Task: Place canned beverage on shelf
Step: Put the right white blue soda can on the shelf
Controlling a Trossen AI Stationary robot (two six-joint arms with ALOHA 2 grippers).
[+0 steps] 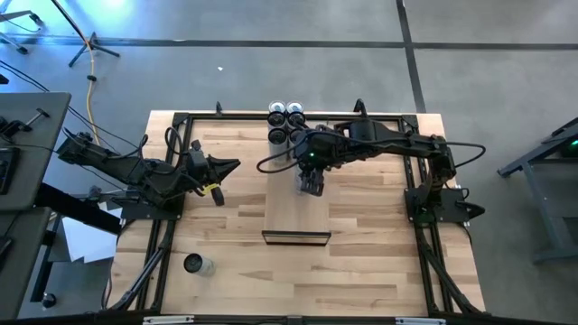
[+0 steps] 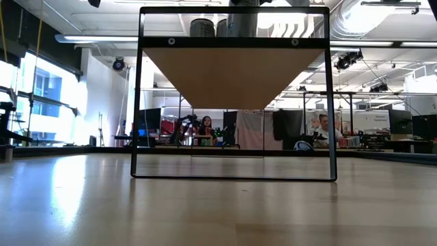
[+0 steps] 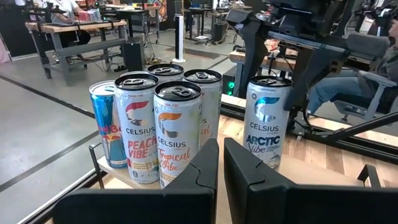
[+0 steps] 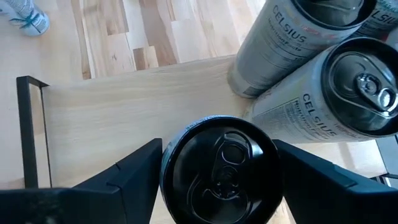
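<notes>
The shelf (image 1: 293,212) is seen lying lengthwise down the middle of the table (image 1: 361,271), its dark end edge turned toward the near edge. At its far end a cluster of cans (image 1: 286,122) is stood close together, tops showing. The right gripper (image 1: 312,185) is held over the shelf just near of that cluster, the arm reaching in from the right side. The left gripper (image 1: 230,166) is parked left of the shelf, apart from it. A lone can (image 1: 197,264) is standing near the table's near-left corner.
</notes>
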